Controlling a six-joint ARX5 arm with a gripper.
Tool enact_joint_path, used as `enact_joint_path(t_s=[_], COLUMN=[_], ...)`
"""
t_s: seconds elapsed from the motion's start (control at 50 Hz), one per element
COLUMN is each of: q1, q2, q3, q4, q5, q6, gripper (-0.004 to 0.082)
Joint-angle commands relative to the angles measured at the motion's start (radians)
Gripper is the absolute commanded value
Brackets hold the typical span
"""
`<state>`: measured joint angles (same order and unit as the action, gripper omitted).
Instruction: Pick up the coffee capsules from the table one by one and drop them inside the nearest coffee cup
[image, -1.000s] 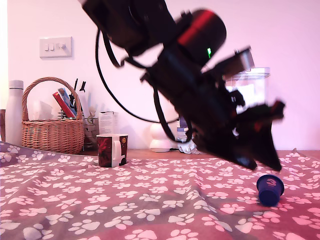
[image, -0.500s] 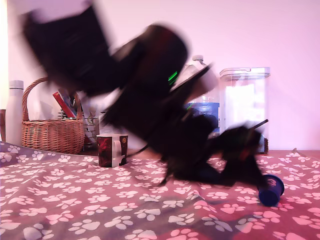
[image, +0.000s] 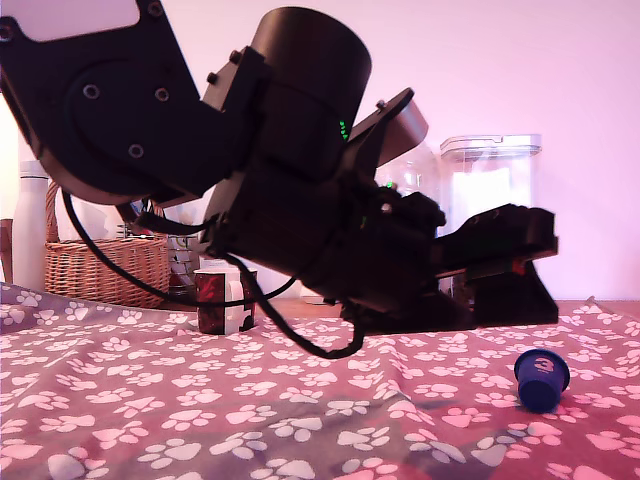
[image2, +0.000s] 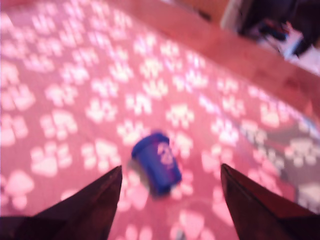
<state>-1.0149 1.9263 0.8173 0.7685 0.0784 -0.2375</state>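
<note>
A dark blue coffee capsule (image: 541, 379) lies on its side on the paw-print cloth of the table (image: 120, 400), at the exterior view's right. My gripper (image: 545, 272) hovers above it, lying nearly level and pointing right. In the blurred wrist view the capsule (image2: 157, 162) shows on the cloth ahead of the two dark fingertips (image2: 112, 180), which stand wide apart with nothing between them, so the gripper (image2: 170, 170) is open. The dark red mug (image: 224, 300) with a white handle stands far back at centre-left, partly crossed by the arm's cable.
The bulky black arm fills the middle of the exterior view. Behind it stand a clear canister (image: 492, 180), a wicker basket (image: 100, 265) and a white bottle (image: 30, 225). The brown wooden edge (image2: 235, 50) runs beyond the cloth.
The arm has swung down and toward the exterior view's left. The gripper, which pointed steeply down near the capsule, now lies nearly level above it. The capsule has stayed where it was.
</note>
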Motion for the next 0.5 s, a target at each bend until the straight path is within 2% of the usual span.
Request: enact_joint_path(t_s=[0.0, 0.16, 0.42, 0.48], q1=[-0.002, -0.003, -0.002, -0.001], q2=[0.013, 0.052, 0.105, 0.111], q3=[0.036, 0.092, 0.2, 0.213], q4=[0.006, -0.029, -0.188, -0.22], q5=[-0.002, -0.009, -0.008, -0.009], q6=[-0.011, -0.024, -0.037, -0.052], gripper=[0.0569, 0.0569, 0.0569, 0.0569])
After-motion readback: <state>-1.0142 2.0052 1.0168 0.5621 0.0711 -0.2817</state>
